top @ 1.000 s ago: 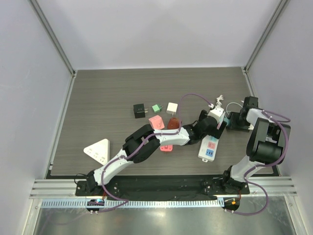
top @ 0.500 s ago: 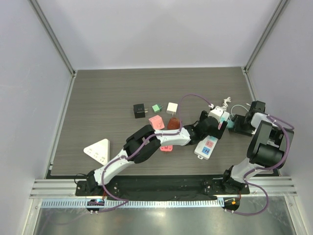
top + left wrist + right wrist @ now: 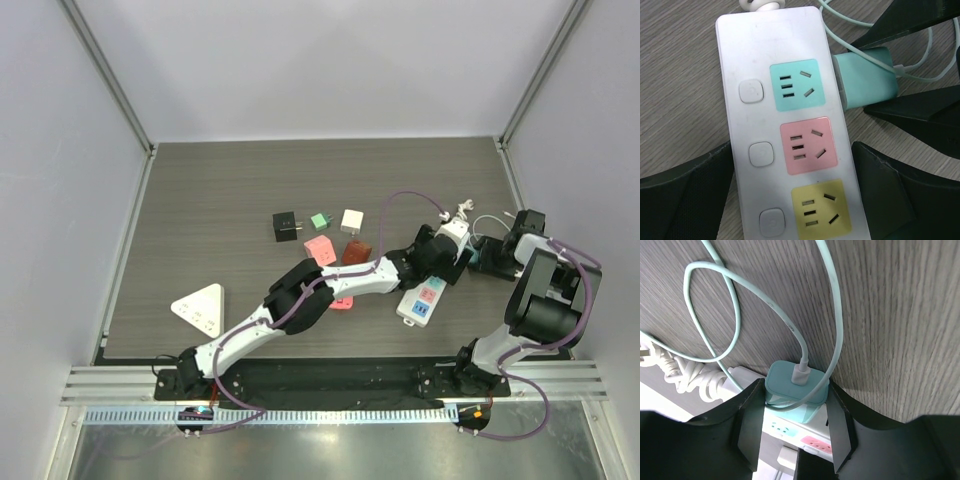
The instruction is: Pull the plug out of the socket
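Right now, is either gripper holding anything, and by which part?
The right gripper clamps the teal block-shaped plastic plug by its side faces; the left gripper, open, holds nothing.

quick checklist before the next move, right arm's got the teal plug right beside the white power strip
1. Unplugged: not ok; the teal block-shaped plug is still against the strip's side, and the teal socket on the white plastic power strip shows empty holes.
2. Grip on plug: ok; the right gripper has a finger on each side of it.
3. Strip braced: cannot tell; the left gripper straddles the strip, contact unclear.
4. Plug clear of strip: not ok; it sits right at the strip's edge.
5. Slack to follow: cannot tell; the pale teal cable loops loose, far end unseen.
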Action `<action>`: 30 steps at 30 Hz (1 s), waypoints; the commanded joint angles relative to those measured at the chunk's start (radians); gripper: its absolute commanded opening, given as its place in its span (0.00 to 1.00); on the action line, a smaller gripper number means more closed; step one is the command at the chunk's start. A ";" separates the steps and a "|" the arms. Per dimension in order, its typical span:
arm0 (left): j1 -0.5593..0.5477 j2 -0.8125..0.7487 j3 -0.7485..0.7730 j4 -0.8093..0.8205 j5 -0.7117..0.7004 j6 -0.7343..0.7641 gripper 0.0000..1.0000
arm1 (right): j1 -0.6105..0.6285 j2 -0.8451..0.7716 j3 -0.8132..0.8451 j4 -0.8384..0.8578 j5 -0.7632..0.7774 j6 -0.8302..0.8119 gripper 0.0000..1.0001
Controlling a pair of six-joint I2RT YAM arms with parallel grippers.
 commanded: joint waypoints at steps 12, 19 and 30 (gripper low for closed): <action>0.085 0.097 0.096 -0.328 -0.105 -0.193 0.65 | -0.010 -0.099 -0.039 -0.073 0.057 -0.058 0.01; 0.088 0.102 0.104 -0.338 -0.132 -0.258 0.59 | -0.030 -0.105 -0.080 -0.076 0.064 -0.051 0.01; 0.083 0.113 0.122 -0.338 -0.169 -0.259 0.37 | -0.205 -0.165 -0.137 -0.099 0.060 -0.163 0.01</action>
